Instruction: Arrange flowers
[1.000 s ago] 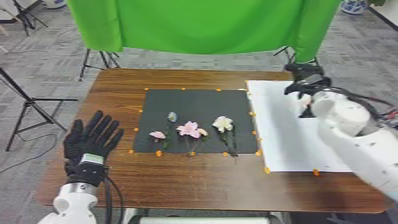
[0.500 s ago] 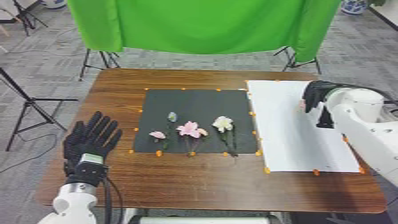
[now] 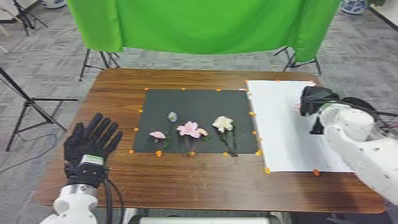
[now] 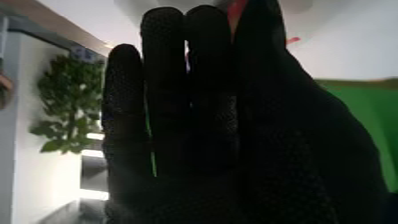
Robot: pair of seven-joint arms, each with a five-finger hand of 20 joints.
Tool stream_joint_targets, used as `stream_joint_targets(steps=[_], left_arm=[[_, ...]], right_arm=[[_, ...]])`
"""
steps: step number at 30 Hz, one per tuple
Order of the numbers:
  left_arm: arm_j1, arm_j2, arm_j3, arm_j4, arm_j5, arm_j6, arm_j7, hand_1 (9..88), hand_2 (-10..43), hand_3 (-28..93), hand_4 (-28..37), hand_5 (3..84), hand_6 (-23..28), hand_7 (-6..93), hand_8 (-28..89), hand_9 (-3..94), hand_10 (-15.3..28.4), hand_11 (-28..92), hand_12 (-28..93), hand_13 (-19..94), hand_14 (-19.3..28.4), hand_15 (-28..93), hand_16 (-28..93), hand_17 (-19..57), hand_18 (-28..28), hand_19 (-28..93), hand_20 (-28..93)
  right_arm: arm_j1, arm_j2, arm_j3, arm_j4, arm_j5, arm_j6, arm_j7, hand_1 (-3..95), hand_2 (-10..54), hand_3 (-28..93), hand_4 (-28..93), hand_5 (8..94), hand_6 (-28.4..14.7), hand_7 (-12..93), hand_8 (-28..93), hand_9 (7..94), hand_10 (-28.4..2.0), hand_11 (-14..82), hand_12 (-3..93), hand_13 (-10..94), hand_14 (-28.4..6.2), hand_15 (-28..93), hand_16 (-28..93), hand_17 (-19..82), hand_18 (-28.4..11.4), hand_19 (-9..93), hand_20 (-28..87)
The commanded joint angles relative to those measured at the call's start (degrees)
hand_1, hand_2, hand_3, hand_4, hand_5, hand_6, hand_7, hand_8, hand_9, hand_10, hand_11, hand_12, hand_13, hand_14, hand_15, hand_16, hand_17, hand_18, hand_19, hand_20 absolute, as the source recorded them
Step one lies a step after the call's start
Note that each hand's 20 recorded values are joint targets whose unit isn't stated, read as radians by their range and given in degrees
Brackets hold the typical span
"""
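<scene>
In the head view my right hand (image 3: 317, 98) is over the upper right of the white sheet (image 3: 289, 145). Its fingers (image 4: 164, 75) look straight and close together in the right wrist view, with reddish-pink bits (image 4: 293, 40) beyond them; whether the hand touches these is unclear. A faint pinkish patch shows on the sheet beside the hand. On the dark mat (image 3: 191, 100) lie a pink open flower (image 3: 189, 130), a small pink bloom (image 3: 157, 135), a bluish bud (image 3: 172, 117) and a cream flower (image 3: 223, 123), stems toward the near edge. My left hand (image 3: 87, 142) is held open above the table, left of the mat.
Orange markers (image 3: 267, 170) line the mat and sheet on the brown table (image 3: 195, 187). A green cloth (image 3: 204, 25) hangs beyond the far edge. Black stands are on the floor around the table. A leafy plant (image 4: 64, 100) is in the right wrist view.
Over the last second my right hand has come nearer from the sheet's far edge, shifting slightly right. The left hand and the flowers on the mat have kept their places.
</scene>
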State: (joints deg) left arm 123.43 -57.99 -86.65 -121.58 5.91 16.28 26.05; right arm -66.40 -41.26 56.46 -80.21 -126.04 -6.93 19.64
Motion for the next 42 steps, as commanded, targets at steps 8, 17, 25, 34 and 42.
stream_joint_targets(steps=[8,17,25,34,42], left_arm=[[0.87,0.28,-0.69,-0.20,-0.24,-0.39,-0.08,27.2,17.3,72,-28.3,42.0,10.2,14.9,-9,35.2,16.6,26,11,25,17.6,44,-8,-6.7,15.4,39,9],[0.31,-0.74,-0.39,0.11,0.54,-0.45,-1.66,27.2,17.2,71,-28.3,41.9,10.2,15.0,-9,35.1,16.6,26,11,25,17.5,44,-8,-6.7,15.4,39,9],[0.07,-1.08,0.12,0.23,0.41,-1.27,-1.92,27.2,17.4,71,-28.3,41.8,10.2,14.9,-9,34.9,16.7,25,11,25,17.6,44,-8,-6.8,15.5,39,9],[0.27,-0.88,0.43,-0.06,0.03,0.47,-0.17,27.1,17.8,71,-28.3,41.4,10.1,14.8,-9,34.4,16.5,25,11,24,17.5,43,-8,-6.5,15.3,38,9],[0.22,-0.93,0.50,-0.23,-0.57,1.63,1.34,27.2,17.9,71,-28.3,41.3,10.0,15.2,-9,33.9,16.3,25,11,24,17.3,43,-8,-6.5,15.3,38,9]], right_arm=[[-15.69,1.36,7.74,-24.77,-2.38,2.29,-0.48,57.3,-6.6,67,-28,72.8,4.2,31,-4,85.6,-6.9,16.6,40.9,69,-4.5,26,40,26,-15.5,61,31],[-18.66,-3.16,5.87,-28.87,-2.92,-0.77,-4.19,56.7,-6.4,68,-28,72.5,3.7,30,-4,85.1,-7.4,15.4,40.3,68,-5.0,27,39,26,-16.0,61,31],[-18.92,-5.13,4.67,-28.79,-4.71,-1.52,-4.44,56.4,-6.2,68,-28,72.7,3.5,29,-4,85.2,-7.2,16.1,39.9,69,-5.4,29,38,26,-16.1,61,30],[-20.69,-4.99,5.63,-30.92,-4.23,-6.25,-2.94,53.1,-9.5,69,-28,69.0,2.2,26,-5,83.2,-8.0,11.9,39.8,67,-6.7,31,34,24,-16.6,58,28],[-22.48,-4.55,7.41,-33.23,-3.78,-7.92,-2.47,41.7,-9.5,81,-28,57.3,0.3,21,-15,65.3,-11.5,29.3,22.6,60,-9.3,41,22,21,-17.7,58,27]])
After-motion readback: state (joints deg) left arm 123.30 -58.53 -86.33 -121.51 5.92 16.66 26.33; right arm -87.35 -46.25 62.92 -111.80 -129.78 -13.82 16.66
